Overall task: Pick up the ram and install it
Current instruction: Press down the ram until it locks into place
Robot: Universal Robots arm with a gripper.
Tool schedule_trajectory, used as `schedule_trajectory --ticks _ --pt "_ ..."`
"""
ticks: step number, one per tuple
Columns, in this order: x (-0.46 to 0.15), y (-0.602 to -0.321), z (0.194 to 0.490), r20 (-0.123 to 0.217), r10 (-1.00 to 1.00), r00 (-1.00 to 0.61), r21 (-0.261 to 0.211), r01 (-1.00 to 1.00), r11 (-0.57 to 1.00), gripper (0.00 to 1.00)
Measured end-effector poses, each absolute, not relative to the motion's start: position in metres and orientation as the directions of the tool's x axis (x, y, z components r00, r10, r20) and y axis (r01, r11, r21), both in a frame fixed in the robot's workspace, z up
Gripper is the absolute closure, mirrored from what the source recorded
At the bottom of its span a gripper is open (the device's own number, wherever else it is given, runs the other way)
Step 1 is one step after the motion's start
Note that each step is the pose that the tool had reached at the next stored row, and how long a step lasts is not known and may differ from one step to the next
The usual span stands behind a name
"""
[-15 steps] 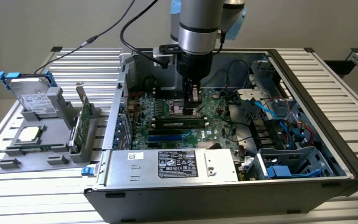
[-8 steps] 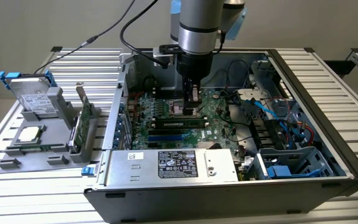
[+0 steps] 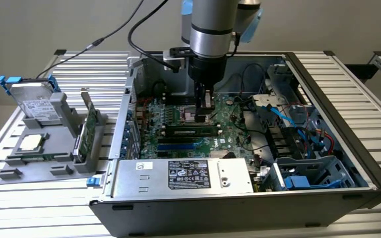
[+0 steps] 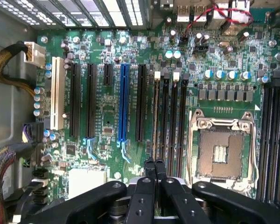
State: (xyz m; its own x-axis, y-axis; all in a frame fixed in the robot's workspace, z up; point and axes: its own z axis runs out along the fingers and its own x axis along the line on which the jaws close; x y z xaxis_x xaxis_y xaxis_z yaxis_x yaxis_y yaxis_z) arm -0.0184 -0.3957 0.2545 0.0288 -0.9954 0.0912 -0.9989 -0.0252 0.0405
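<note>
The ram (image 3: 190,132), a long green stick with dark chips, sits in a memory slot on the motherboard (image 3: 170,119) inside the open computer case. In the wrist view I see it edge-on as a thin strip (image 4: 156,116) in the outermost of several parallel black slots. My gripper (image 3: 204,115) hangs straight down over the board, just above the ram and beside the CPU socket (image 4: 221,151). Its black fingers (image 4: 149,170) are pressed together, in line with the ram's slot, with nothing between them.
At the exterior view's left, a grey holder (image 3: 18,173) carries a silver hard drive (image 3: 35,104), a green expansion card (image 3: 88,130) and a processor (image 3: 31,143). The power supply (image 3: 184,176) fills the case's near side. A drive cage with blue cables (image 3: 306,148) stands at the right.
</note>
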Motion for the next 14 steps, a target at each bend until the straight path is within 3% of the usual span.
schedule_trajectory --ticks 14 --pt "-0.005 -0.396 0.238 0.091 -0.995 0.030 0.044 -0.999 -0.026 0.90"
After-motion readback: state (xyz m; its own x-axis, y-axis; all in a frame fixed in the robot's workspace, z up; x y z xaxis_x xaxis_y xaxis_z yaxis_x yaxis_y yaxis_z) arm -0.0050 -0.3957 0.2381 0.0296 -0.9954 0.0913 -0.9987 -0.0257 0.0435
